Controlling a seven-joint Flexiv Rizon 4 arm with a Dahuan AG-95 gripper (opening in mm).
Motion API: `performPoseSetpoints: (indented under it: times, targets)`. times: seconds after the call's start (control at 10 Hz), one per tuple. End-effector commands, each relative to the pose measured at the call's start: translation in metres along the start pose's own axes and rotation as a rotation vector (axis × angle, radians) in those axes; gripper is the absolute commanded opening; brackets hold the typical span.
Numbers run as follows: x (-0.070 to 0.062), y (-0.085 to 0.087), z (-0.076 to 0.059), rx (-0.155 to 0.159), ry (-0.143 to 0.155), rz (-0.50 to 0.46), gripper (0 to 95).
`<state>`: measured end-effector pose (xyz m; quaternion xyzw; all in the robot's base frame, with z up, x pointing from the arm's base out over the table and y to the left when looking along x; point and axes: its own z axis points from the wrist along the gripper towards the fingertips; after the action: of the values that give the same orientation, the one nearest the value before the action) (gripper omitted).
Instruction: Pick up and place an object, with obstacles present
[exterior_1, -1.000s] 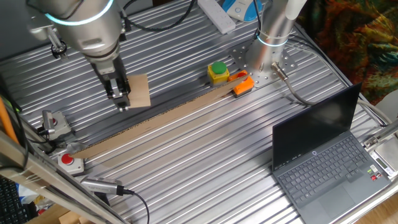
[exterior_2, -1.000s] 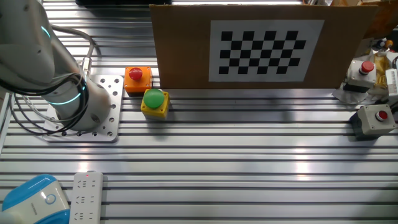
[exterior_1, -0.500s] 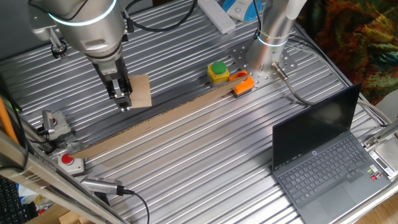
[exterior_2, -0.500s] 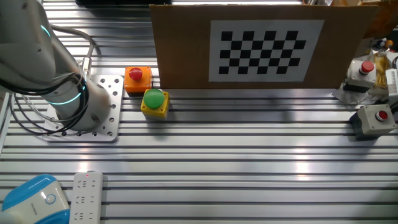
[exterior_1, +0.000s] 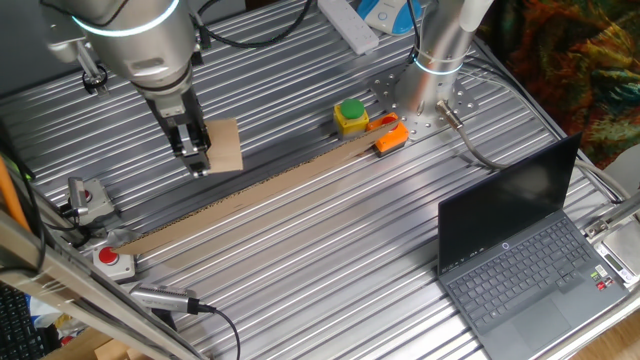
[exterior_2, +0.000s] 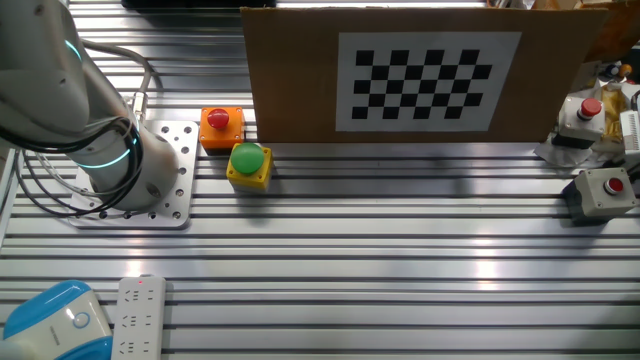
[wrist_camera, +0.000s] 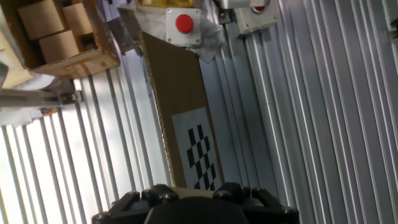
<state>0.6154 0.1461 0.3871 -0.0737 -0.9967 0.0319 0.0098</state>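
Ribbed metal table (exterior_1: 330, 250) all round. Gripper (exterior_1: 193, 150) sits at about 10 o'clock, fingers pinching the tan block (exterior_1: 226, 146) just above the long cardboard strip (exterior_1: 250, 195). Green button box (exterior_1: 350, 116) is way off at 1 o'clock.

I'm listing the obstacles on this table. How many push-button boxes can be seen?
4, perhaps more hidden. A yellow box with a green button beside an orange box with a red button near the arm's base; a grey box and a white box by the cardboard wall's far end.
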Motion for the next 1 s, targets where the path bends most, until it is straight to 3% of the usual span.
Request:
performPoseSetpoints:
  times: [0.1, 0.6, 0.8, 1.0]
  targets:
    - [-0.0004, 0.0005, -0.0006, 0.038, 0.008, -0.077, 0.0]
    - [-0.0004, 0.0005, -0.0006, 0.045, 0.0, -0.193, 0.0]
    - [-0.0004, 0.0005, -0.0006, 0.066, -0.013, -0.22, 0.0]
    - [-0.0004, 0.0005, -0.0006, 0.082, -0.002, -0.245, 0.0]
